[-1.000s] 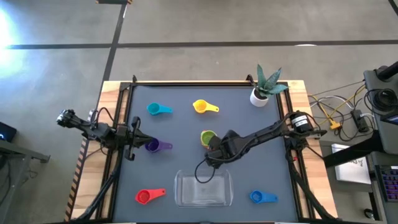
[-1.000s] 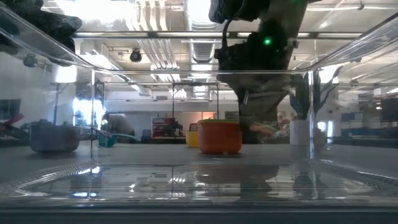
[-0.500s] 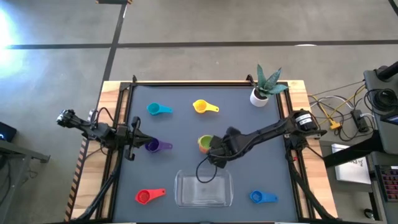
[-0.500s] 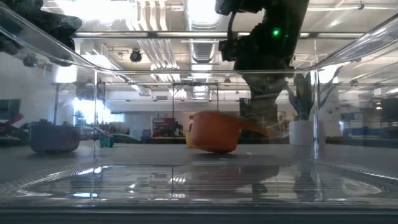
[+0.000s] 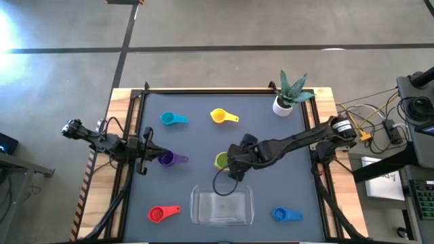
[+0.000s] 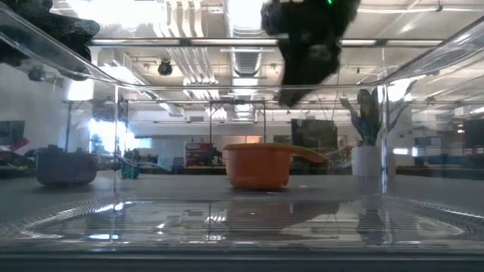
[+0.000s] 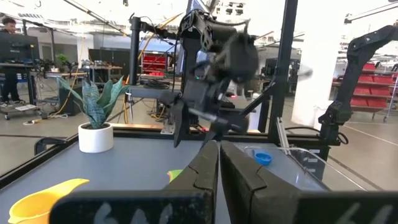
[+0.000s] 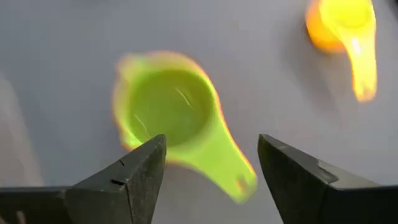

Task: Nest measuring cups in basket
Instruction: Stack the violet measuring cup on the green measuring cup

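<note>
A green measuring cup [image 5: 222, 160] sits nested inside the orange one [image 6: 257, 166], which stands level on the table's middle with its handle [image 6: 308, 155] sticking out. My right gripper [image 5: 230, 163] hangs open above this pair, its fingers on either side of the green cup [image 8: 165, 109] without touching it. The teal [image 5: 173, 119], yellow [image 5: 222, 116], purple [image 5: 173, 158], red [image 5: 161, 214] and blue [image 5: 285, 215] cups lie singly on the table. The clear basket [image 5: 222, 205] stands at the near edge. My left gripper [image 5: 146, 157] is shut beside the purple cup.
A white pot with a plant [image 5: 283, 105] stands at the far right corner. The yellow cup [image 8: 342, 25] lies beyond the nested pair. The clear basket's walls [image 6: 113, 113] fill the low view. Bare mat lies between the basket and the blue cup.
The orange and green pair slid a little toward the near left, tipped over to one side on the way and now stands level. My right gripper has risen clear of the pair's handle.
</note>
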{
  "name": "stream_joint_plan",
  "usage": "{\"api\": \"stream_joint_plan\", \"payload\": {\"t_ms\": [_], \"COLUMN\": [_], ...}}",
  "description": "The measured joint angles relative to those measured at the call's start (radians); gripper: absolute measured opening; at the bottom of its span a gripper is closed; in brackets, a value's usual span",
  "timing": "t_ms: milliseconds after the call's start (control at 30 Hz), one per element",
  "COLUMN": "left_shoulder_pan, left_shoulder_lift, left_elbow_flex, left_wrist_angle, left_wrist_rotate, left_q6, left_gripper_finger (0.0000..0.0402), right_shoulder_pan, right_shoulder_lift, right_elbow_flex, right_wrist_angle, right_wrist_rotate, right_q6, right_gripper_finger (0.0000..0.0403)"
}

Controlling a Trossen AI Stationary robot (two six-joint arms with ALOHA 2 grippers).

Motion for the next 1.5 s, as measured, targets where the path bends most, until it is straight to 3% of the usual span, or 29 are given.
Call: {"api": "stream_joint_plan", "payload": {"t_ms": [233,467,1333,1500], "left_shoulder_pan": [0.0,0.0,0.0,0.0], "left_shoulder_lift": [0.0,0.0,0.0,0.0], "left_elbow_flex": [0.0,0.0,0.0,0.0], "left_wrist_angle": [0.0,-0.001,0.0,0.0], "left_wrist_rotate": [0.0,0.0,0.0,0.0], "left_q6": [0.0,0.0,0.0,0.0], "left_gripper_finger": [0.0,0.0,0.0,0.0], "right_shoulder_pan": [-0.037,-0.075,-0.102,-0.089], "right_shoulder_lift": [0.018,0.082,0.052,0.047], "right_elbow_flex": [0.079,0.129,0.127,0.127], "right_wrist_angle": [0.247,0.231,0.228,0.234], "right_wrist_rotate": [-0.102,-0.122,-0.102,-0.102], "right_q6": [-0.153,-0.239,-0.225,-0.283], "right_gripper_finger": [0.0255,0.0256,0.0256,0.0254]}}
